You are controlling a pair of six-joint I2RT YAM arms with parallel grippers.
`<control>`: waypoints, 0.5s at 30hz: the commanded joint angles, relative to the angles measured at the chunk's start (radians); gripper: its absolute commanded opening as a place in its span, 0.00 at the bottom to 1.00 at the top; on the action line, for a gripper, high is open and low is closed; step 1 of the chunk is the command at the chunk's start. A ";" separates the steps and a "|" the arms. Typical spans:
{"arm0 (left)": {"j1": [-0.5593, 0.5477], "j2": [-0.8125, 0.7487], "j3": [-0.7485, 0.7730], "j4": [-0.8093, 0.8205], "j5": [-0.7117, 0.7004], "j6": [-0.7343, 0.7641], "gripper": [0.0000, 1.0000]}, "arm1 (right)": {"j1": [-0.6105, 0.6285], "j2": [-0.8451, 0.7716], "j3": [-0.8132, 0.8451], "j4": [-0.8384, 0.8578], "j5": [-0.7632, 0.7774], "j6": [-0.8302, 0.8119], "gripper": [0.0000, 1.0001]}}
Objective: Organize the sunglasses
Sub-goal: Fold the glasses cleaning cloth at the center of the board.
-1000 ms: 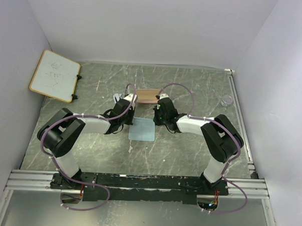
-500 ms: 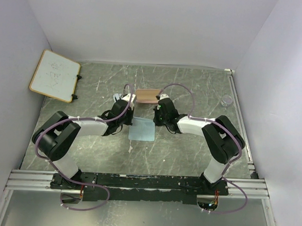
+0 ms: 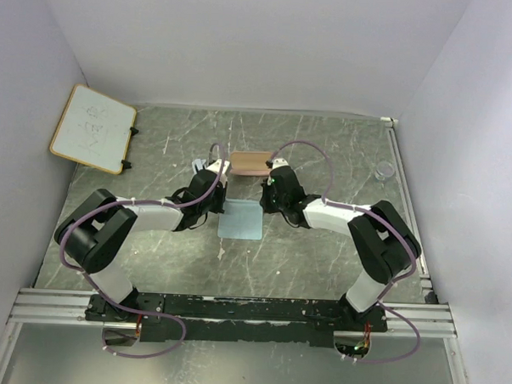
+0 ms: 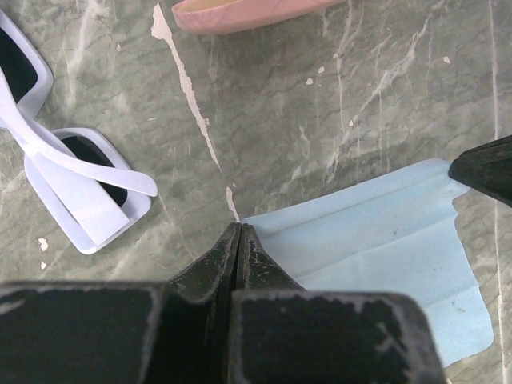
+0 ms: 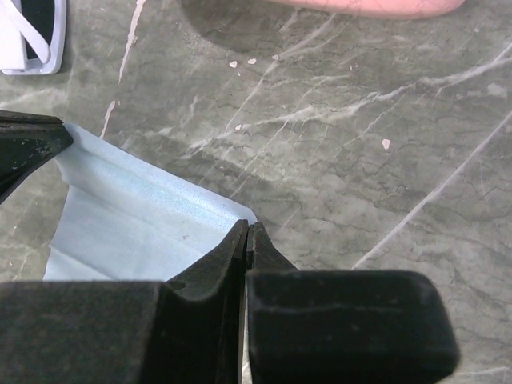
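Top external view: a whiteboard sits at the far left of the table, well to the left of both arms. The sunglasses lie on the table just left of the left gripper and a little beyond its tips. They are apart from the tips, and nothing touches them. Their white frame holds dark lenses, and one arm is folded across. The left gripper's jaws are pressed together, pinching the corner of the cloth that lies right at their tips. From there the cloth spreads to that gripper's right, with a raised fold along the edge that runs toward the other gripper. The case lies beyond both grippers, roughly between them and clear of the cloth. The right gripper is closed just as tightly, its tips nipping the cloth's other far corner. The rest of the cloth lies to its left.
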 commanded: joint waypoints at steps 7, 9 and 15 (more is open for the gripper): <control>-0.004 0.084 0.030 0.038 -0.005 0.005 0.07 | 0.006 0.093 0.024 0.032 0.022 -0.014 0.00; -0.004 0.092 0.030 0.050 -0.006 0.002 0.07 | 0.006 0.103 0.025 0.034 0.025 -0.015 0.00; -0.004 0.096 0.034 0.055 -0.029 0.006 0.07 | 0.006 0.105 0.024 0.042 0.046 -0.018 0.00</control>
